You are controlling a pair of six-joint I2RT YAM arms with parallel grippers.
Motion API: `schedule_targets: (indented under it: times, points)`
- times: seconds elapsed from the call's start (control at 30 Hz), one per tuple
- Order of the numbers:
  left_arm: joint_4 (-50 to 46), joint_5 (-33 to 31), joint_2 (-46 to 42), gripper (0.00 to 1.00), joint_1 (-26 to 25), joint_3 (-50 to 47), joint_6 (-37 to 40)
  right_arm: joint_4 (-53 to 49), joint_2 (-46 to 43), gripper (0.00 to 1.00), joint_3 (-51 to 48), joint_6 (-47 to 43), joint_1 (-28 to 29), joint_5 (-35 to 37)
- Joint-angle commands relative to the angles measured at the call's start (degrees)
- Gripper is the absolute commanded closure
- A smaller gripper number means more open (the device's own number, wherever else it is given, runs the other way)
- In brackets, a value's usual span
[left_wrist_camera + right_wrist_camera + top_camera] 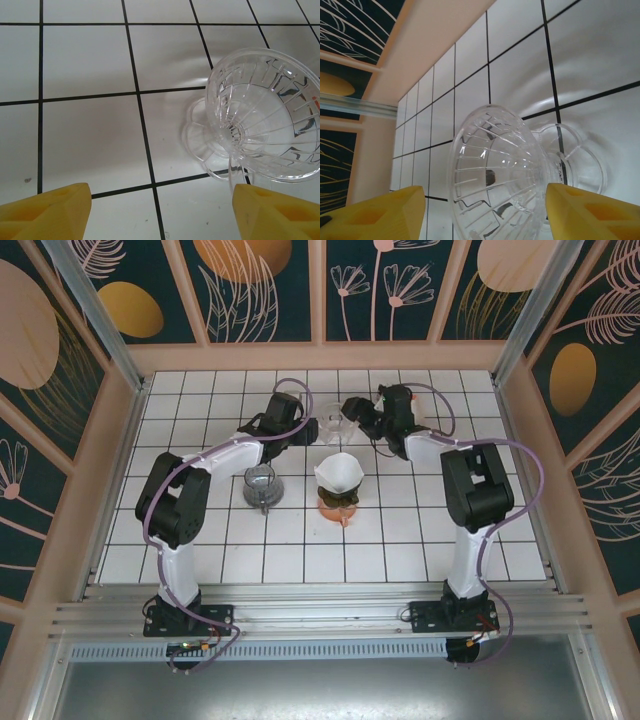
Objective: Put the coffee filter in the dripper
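Two grippers: left gripper [160,215], right gripper [485,215], jaws apart, empty, flanking dripper [333,424].
Dripper: far tabletop [200,550], mouth apparently up.
Filter [338,472]: white cone on brown holder [338,508], just bases-side of dripper, not touching.
Nearer arm: right.

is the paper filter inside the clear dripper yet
No, the clear dripper has nothing in its ribbed cone in the left wrist view, and you can see straight through its walls.
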Motion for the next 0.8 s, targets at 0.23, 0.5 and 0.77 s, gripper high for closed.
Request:
schedule_targets:
  times: [0.23, 0.5, 0.77]
  points:
    - [0.9, 0.85, 0.57, 0.24, 0.69, 1.63, 0.47, 0.44, -3.45, 0.34, 0.23, -1.94, -0.55, 0.96]
    - [0.64, 1.03, 0.5, 0.24, 0.89, 2.2, 0.7, -0.41, -5.4, 0.34, 0.41, -3.23, -0.7, 1.98]
    - [-0.48, 2.16, 2.38, 0.24, 0.89, 4.85, 2.49, -2.01, -9.17, 0.34, 0.75, -5.14, -0.65, 3.33]
